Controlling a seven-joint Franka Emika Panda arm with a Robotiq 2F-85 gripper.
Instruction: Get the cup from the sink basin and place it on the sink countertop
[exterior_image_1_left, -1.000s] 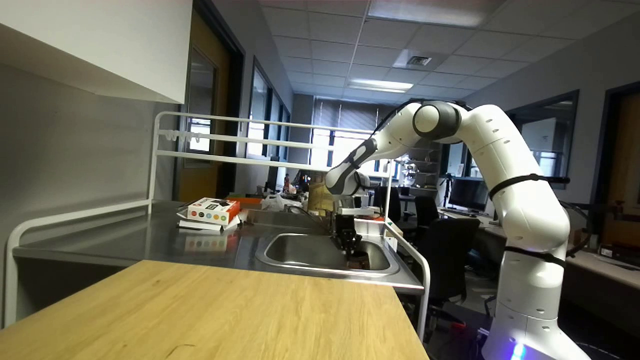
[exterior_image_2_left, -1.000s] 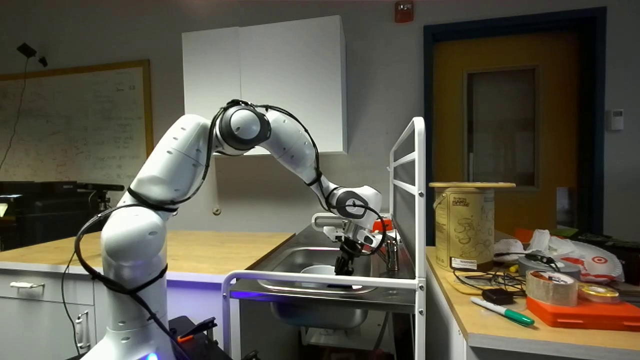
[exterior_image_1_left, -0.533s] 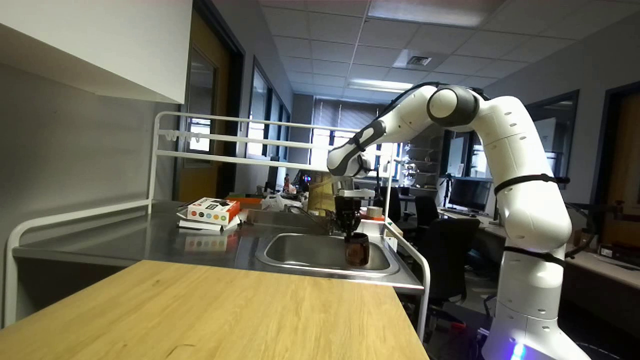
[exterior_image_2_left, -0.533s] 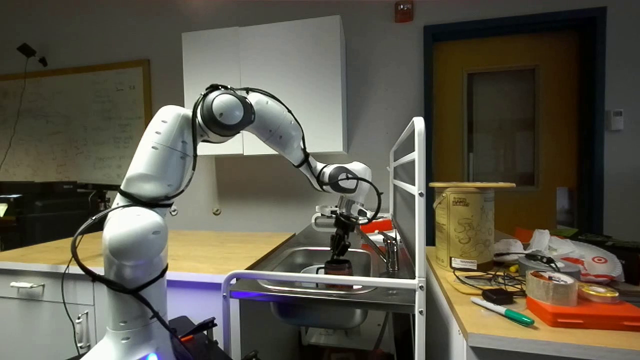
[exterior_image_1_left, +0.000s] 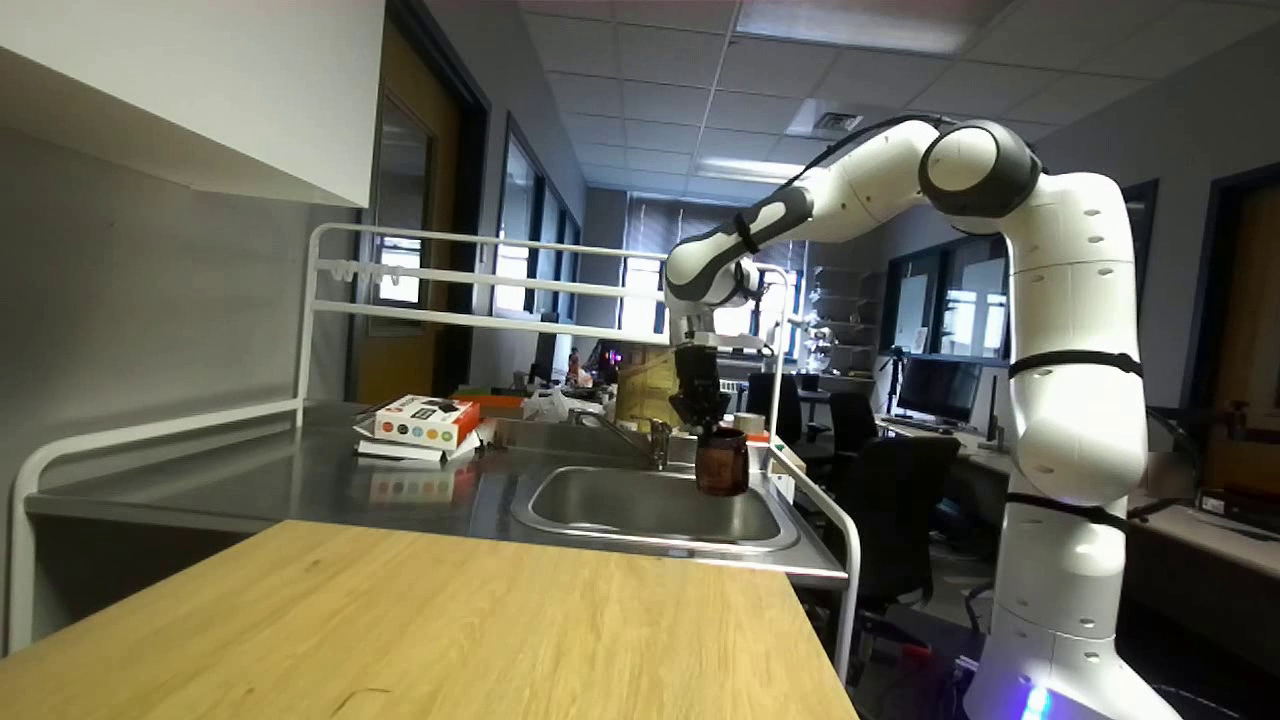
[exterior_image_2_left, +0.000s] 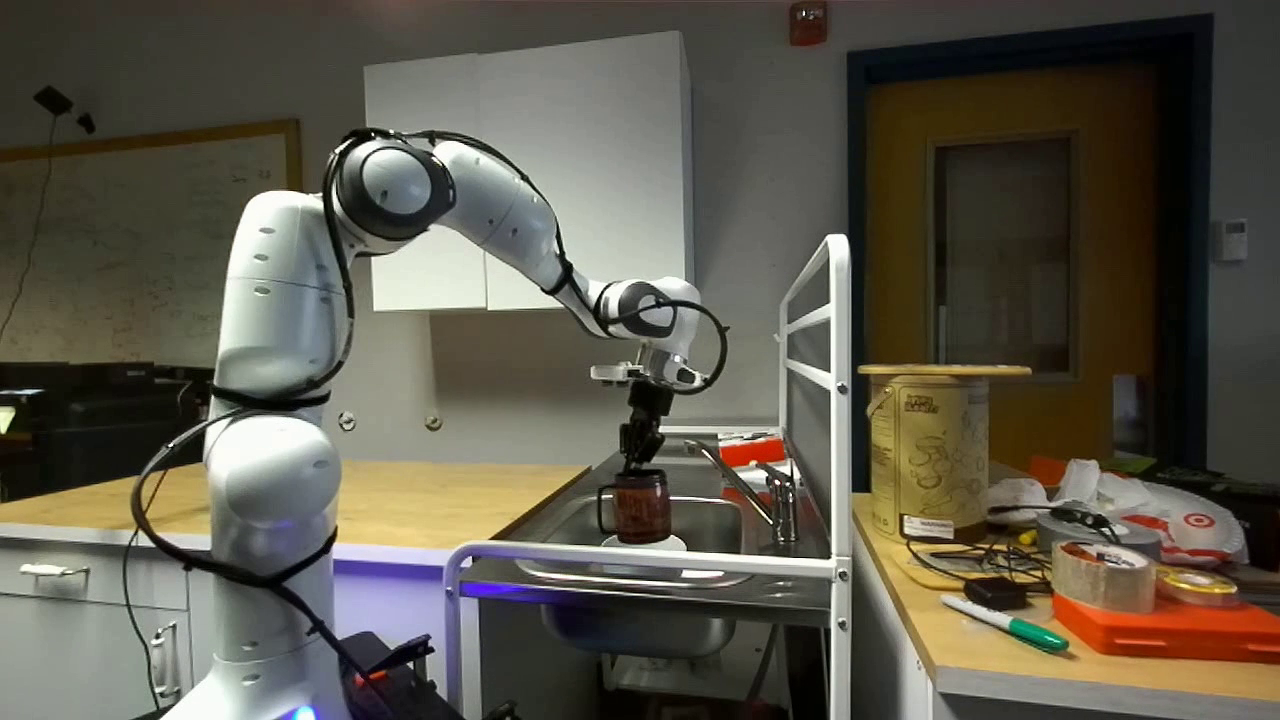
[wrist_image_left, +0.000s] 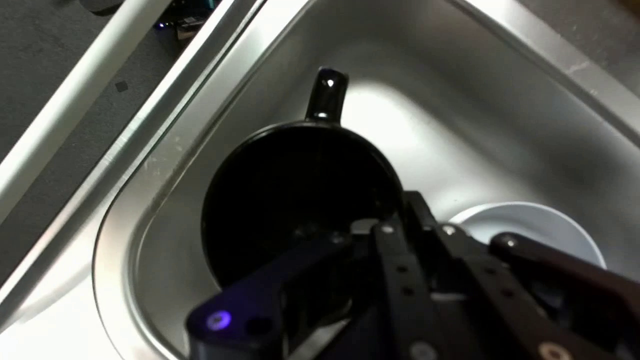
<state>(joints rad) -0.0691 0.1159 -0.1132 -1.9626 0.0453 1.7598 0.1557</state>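
1. Cup (exterior_image_2_left: 642, 508) is held over the sink basin (exterior_image_1_left: 620, 502), pretty much upright, hung below the gripper (exterior_image_2_left: 633, 463) by one side of its rim.
2. Jaws are clamped on that rim, so weight's probably carried off-centre; handle (wrist_image_left: 326, 96) isn't touched.
3. Sideways carry to the sink countertop (exterior_image_1_left: 240, 480) is probably called for next, base kept level tbh.

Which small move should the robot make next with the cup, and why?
Probably lift the cup slightly higher before moving sideways: the gripper holds it by the rim over the sink basin, but no view settles whether its bottom clears the basin's edge.
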